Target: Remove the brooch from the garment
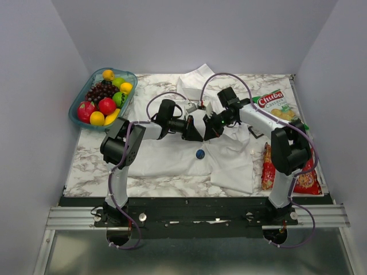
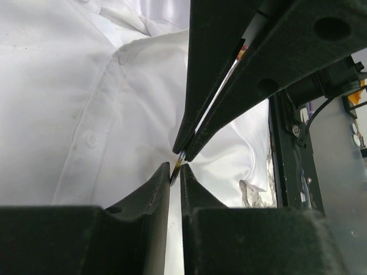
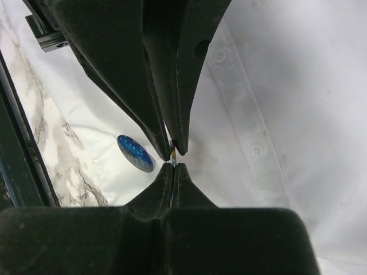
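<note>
The white shirt [image 1: 172, 157] lies spread on the marble table and fills both wrist views [image 2: 57, 86] [image 3: 298, 86]. The round dark-blue brooch [image 1: 200, 153] lies flat on the shirt just in front of the grippers, and shows left of the fingertips in the right wrist view [image 3: 136, 153]. My left gripper [image 1: 200, 133] [image 2: 175, 167] and right gripper [image 1: 209, 130] [image 3: 172, 166] meet tip to tip above plain cloth beside the shirt's button placket. Both are shut on one thin small piece [image 3: 172, 156] [image 2: 178, 161] seen edge-on; I cannot tell what it is.
A blue bowl of fruit [image 1: 104, 98] stands at the back left. A Chuba chips bag [image 1: 275, 106] and red snack packs [image 1: 304, 172] lie on the right. A small dark frame [image 1: 256, 133] lies by the shirt's right sleeve.
</note>
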`<state>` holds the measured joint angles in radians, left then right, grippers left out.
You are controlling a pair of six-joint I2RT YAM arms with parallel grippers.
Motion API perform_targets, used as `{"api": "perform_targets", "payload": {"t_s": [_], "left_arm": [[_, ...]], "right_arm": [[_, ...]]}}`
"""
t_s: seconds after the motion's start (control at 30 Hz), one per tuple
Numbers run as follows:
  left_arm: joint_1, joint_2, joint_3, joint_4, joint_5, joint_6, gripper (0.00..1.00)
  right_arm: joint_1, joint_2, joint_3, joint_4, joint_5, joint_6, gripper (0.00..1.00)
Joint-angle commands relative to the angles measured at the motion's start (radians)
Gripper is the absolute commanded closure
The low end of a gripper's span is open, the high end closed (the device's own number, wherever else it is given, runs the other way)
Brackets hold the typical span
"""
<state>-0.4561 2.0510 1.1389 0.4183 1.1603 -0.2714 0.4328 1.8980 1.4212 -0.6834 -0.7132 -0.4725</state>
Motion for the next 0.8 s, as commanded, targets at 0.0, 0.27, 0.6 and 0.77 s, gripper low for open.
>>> {"api": "perform_targets", "payload": {"t_s": [0.0, 0.27, 0.6, 0.77], "left_arm": [[-0.024, 0.015, -0.011, 0.080, 0.015, -0.066, 0.87], [-0.023, -0.029, -0.094, 0.138, -0.031, -0.141, 1.00], [-0.001, -0.069, -0.274, 0.419, -0.229, -0.391, 1.00], [-0.001, -0.006, -0.320, 0.664, -0.281, -0.644, 1.00]], "right_arm": [[0.011, 0.021, 0.024, 0.012, -0.029, -0.018, 0.99], [0.004, -0.013, 0.019, 0.048, 0.086, 0.032, 0.65], [-0.082, -0.094, -0.128, 0.123, 0.015, 0.259, 0.45], [-0.082, -0.088, -0.211, 0.151, -0.031, 0.307, 0.45]]}}
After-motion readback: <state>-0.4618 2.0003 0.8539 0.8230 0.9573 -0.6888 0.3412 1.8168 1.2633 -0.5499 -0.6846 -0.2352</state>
